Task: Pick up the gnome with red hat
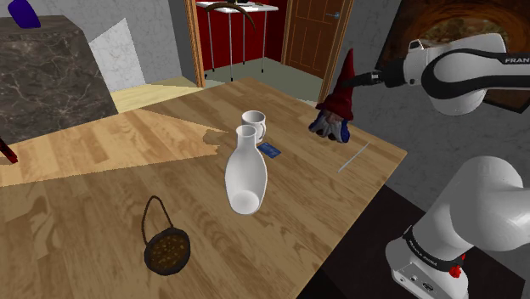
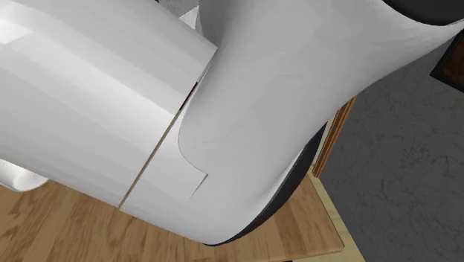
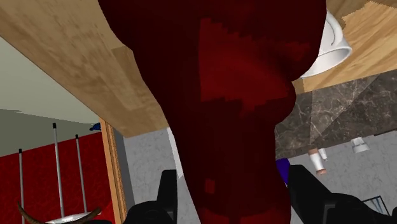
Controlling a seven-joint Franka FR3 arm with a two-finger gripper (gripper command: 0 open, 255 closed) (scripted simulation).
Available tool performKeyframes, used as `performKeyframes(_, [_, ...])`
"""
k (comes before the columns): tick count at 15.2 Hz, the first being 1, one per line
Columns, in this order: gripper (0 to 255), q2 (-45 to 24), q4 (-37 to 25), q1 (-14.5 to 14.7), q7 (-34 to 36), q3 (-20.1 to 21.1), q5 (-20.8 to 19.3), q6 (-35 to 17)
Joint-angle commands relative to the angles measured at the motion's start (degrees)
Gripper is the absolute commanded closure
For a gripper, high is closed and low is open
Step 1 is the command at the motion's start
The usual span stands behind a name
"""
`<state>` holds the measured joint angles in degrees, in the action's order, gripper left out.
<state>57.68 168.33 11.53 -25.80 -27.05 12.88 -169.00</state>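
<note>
The gnome (image 1: 336, 109) has a tall dark red pointed hat, a blue-grey body and a pale beard. It is near the table's far edge at the shoulder view's right, tilted a little. My black gripper (image 1: 358, 80) reaches in from the right and is open around the hat about halfway up. In the wrist view the red hat (image 3: 229, 95) runs between both fingers (image 3: 167, 191), which stand open around it. I cannot tell whether the gnome's base touches the wooden table (image 1: 102, 195).
A white vase (image 1: 245, 170) stands mid-table with a white mug (image 1: 254, 124) behind it and a small blue card (image 1: 272, 150) beside it. A dark basket (image 1: 166, 249) lies near the front. A marble block (image 1: 51, 72) stands at the left. The arm's white shell (image 2: 149, 112) is close to the second camera.
</note>
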Motion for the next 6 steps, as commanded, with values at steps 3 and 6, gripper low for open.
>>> performKeyframes(3, [255, 0.68, -2.5, -1.32, 1.69, 2.07, -0.16, 3.42])
performKeyframes(6, [255, 0.8, -3.22, -1.63, 2.15, 2.58, -0.21, 4.35])
